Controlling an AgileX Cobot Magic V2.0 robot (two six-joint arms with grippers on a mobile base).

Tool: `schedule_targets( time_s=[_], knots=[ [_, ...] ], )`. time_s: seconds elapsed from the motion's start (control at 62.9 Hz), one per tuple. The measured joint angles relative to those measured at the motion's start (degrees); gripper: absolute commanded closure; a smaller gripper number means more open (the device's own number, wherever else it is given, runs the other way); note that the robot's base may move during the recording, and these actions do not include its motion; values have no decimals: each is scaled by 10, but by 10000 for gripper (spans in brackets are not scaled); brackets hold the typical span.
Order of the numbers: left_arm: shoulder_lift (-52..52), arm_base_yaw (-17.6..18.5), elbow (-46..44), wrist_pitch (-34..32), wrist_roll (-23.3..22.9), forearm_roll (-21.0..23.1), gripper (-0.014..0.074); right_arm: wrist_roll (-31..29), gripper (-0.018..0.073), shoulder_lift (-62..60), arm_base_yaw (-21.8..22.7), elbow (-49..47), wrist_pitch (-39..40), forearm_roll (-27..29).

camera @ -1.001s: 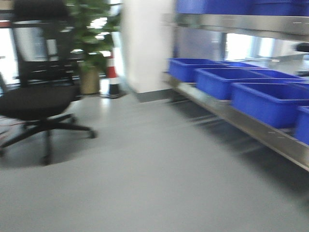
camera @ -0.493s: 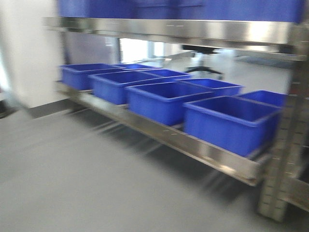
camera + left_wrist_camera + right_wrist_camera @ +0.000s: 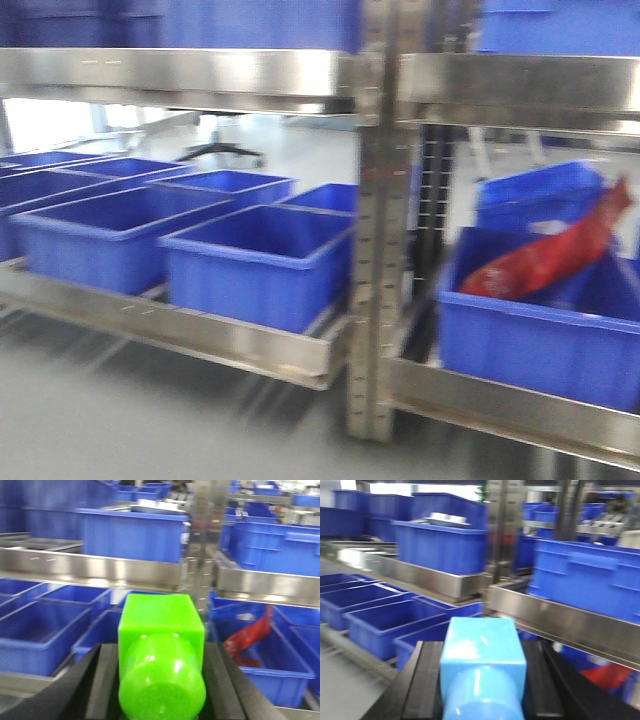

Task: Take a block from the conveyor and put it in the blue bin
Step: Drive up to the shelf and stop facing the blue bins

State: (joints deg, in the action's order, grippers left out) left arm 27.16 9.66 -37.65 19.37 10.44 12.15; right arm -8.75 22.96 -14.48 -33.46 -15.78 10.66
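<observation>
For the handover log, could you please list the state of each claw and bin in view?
Left claw: shut on green block.
Right claw: shut on light blue block.
Near bin left of the post: empty.
Bin right of the post: holds a red item.

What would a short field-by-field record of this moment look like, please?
Left side: left gripper closed on green block
Right side: right gripper closed on light blue block
Ahead: steel rack with open blue bins on its lower shelf
Bin contents: red bag-like item in the right-hand bin; nothing visible in the nearer left ones
Belt: conveyor not in view
Image: motion-blurred
</observation>
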Motion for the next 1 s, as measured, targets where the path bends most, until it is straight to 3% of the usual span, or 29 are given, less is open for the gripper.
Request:
schedule_targets(
  time_s=[1.001],
  knots=[
    [0, 0, 0, 0, 0, 0, 708, 0, 721, 0, 0, 0, 0, 0]
  ],
)
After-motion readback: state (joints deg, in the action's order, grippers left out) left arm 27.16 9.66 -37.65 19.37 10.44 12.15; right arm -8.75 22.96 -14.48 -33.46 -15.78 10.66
